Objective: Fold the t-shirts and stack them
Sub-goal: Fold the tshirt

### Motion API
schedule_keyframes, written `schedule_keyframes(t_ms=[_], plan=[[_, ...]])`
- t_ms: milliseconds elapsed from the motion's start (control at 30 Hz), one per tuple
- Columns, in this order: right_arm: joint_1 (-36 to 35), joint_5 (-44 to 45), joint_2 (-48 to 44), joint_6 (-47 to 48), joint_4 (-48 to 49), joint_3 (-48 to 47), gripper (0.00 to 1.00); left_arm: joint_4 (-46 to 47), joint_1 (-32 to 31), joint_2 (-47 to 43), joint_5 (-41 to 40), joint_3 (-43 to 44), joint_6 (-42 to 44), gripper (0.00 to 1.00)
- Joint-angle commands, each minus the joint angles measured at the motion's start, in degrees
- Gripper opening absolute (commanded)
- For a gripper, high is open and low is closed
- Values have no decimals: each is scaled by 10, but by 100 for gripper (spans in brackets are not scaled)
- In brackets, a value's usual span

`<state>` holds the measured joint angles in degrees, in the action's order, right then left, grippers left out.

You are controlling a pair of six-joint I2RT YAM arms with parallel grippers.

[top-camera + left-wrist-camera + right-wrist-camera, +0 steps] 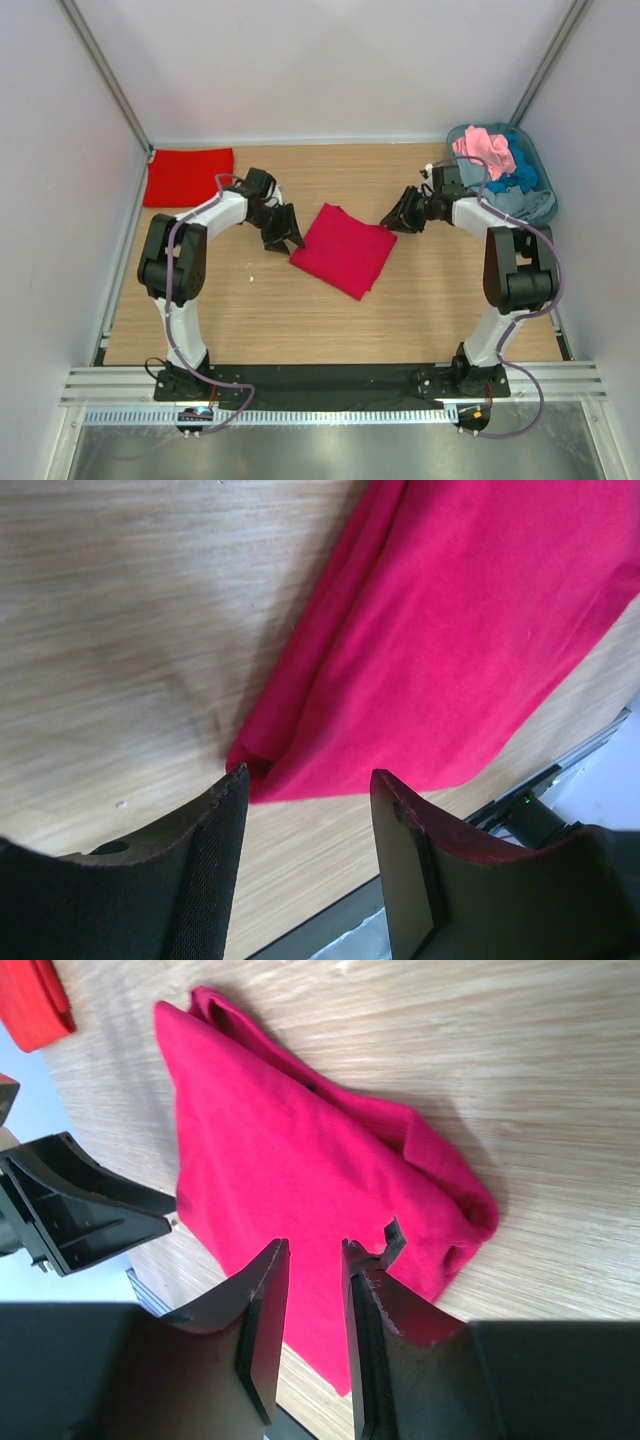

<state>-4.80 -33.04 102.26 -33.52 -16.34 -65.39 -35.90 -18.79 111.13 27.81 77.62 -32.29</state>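
Wooden table [450,310] | crimson t-shirt [345,250] centre | left gripper [288,236] spread | right gripper [392,222] narrowly parted | scarlet t-shirt [188,175] far-left | tub [541,172] far-right

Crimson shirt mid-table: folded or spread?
Folded. The crimson shirt lies as a compact, roughly square packet. Both wrist views show doubled layers at its edges and corner, and no sleeves stick out.
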Motion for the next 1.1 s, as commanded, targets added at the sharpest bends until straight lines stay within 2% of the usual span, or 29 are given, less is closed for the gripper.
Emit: schedule_keyframes(t_ms=[0,233,400,633,800,933,1033,1067], plan=[[1,11,8,17,-3,11,35,38,0,16,27,10,11,54],[29,17,79,42,32,7,35,38,0,49,-28,4,19,53],[33,34,83,75,-31,-50,37,1,0,27,-62,21,18,54],[33,122,-21,47,-171,-84,63,-15,0,5,-85,21,38,55],[26,136,-98,47,-243,-48,66,45,0,2,-24,-21,38,49],[20,128,-157,53,-259,-7,67,82,0,2,-1,-40,39,46],[17,131,-186,71,-280,14,67,87,0,4,22,-42,35,33],[17,130,-192,78,-283,26,67,86,-1,1,25,-51,32,23]])
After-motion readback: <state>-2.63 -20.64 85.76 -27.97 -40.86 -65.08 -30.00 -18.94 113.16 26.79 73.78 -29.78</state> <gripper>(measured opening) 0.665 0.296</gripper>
